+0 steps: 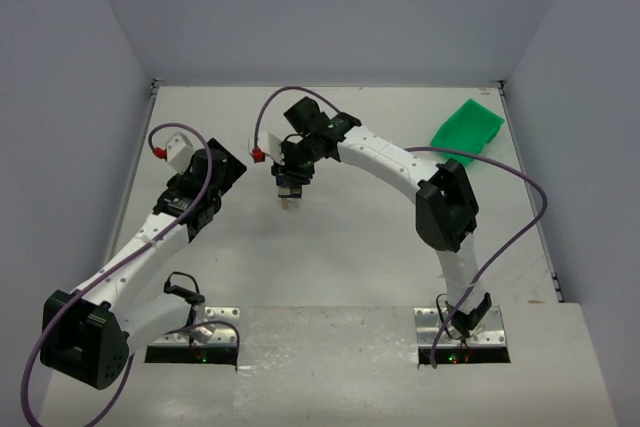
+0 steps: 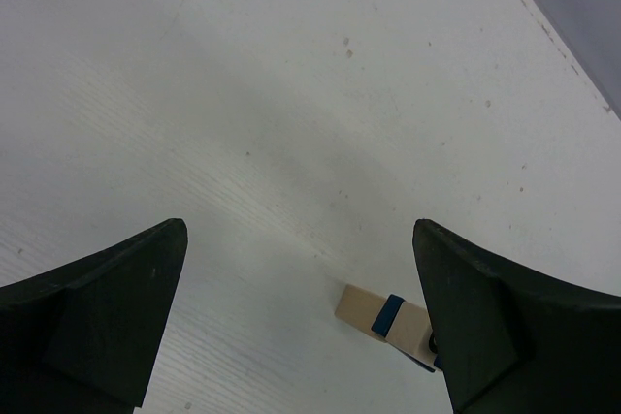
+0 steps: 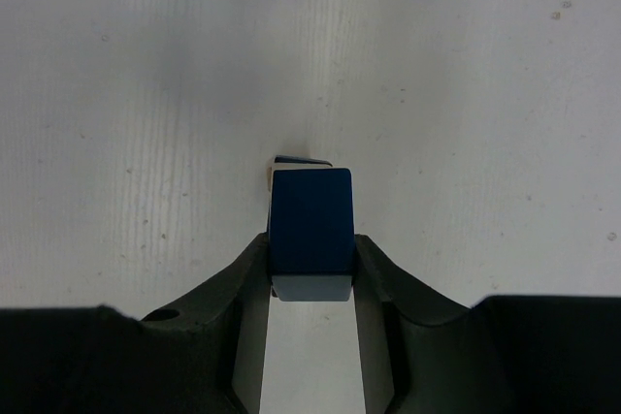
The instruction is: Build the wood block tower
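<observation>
- Right wrist view: the wood block tower's [image 1: 289,197] dark blue top block [image 3: 309,220] sits centred between the right jaws, with a sliver of the stack showing just beyond it.
- The right jaws are closed to that block's width and pinch its two sides at their tips.
- The left jaws are spread wide and hold nothing, over bare desk [image 2: 243,94]. The tower shows low in their gap, near one finger.
- The step appears to be seating the top block. Whether it already rests on the stack cannot be told.
- The next move likely calls for a slow release and a straight lift, so nothing topples.
</observation>
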Controlling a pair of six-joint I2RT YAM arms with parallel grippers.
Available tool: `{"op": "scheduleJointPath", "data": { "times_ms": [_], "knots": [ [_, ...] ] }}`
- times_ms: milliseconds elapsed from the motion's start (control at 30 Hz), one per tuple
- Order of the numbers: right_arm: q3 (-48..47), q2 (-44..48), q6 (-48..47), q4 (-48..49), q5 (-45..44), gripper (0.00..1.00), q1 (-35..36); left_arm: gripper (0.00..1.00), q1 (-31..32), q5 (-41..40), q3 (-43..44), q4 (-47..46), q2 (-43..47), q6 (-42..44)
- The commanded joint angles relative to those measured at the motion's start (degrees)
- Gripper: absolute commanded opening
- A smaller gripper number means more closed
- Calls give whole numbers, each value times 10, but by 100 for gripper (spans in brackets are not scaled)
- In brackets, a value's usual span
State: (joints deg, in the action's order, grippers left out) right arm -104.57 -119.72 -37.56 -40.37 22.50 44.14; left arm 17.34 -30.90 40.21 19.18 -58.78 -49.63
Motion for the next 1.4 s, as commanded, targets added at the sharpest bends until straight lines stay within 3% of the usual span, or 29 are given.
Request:
{"op": "scheduleJointPath", "data": {
  "times_ms": [0, 1367],
  "knots": [
    [-31, -2, -4, 1, 2, 36, 4, 100, 1, -7, 8, -15, 1, -3],
    [-36, -15, 7, -2, 5, 41, 5, 100, 1, 14, 6, -34, -12, 8]
  ]
}}
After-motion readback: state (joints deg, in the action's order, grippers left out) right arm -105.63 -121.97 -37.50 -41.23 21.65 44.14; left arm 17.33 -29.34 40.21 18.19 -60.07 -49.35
